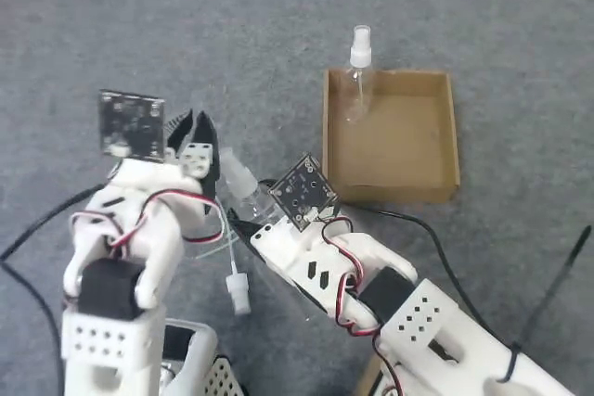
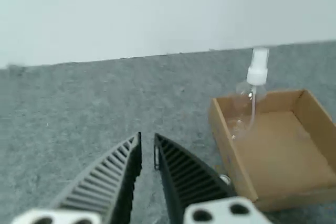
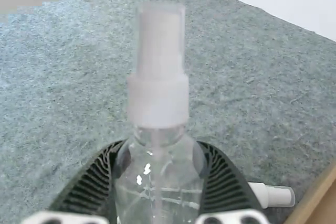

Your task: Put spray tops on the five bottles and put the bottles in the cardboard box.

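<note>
My left arm (image 1: 130, 248) stands folded at the near left, its wrist held high. My left claw (image 2: 147, 139) points away from me, its two ribbed fingers (image 2: 113, 179) almost parallel, with a narrow gap between the tips and nothing in it. My right arm (image 1: 371, 285) stretches low from the near right, angled toward the left arm. My right claw (image 3: 157, 156) is clamped on a bottle (image 3: 158, 103), one finger pressed against each side
</note>
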Action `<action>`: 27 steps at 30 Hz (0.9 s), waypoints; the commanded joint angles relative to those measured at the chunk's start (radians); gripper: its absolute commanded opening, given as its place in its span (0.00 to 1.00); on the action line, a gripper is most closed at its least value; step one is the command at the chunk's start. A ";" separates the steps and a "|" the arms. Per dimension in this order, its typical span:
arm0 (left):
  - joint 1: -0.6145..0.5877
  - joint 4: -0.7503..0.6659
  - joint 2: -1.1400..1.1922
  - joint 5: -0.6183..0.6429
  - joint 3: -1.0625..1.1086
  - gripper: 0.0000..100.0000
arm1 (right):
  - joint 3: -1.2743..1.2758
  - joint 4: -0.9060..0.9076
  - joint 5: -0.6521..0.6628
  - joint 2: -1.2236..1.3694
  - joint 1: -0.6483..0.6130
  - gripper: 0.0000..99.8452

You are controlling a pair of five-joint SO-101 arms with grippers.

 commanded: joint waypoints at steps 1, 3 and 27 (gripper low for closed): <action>0.055 0.002 -0.006 -0.037 -0.007 0.02 | -0.006 -0.016 -0.008 -0.041 0.012 0.01; 0.086 0.017 -0.025 -0.043 0.016 0.02 | -0.006 -0.016 -0.008 -0.041 0.012 0.01; 0.175 -0.074 0.149 -0.063 -0.007 0.02 | -0.005 -0.015 -0.005 -0.039 0.010 0.01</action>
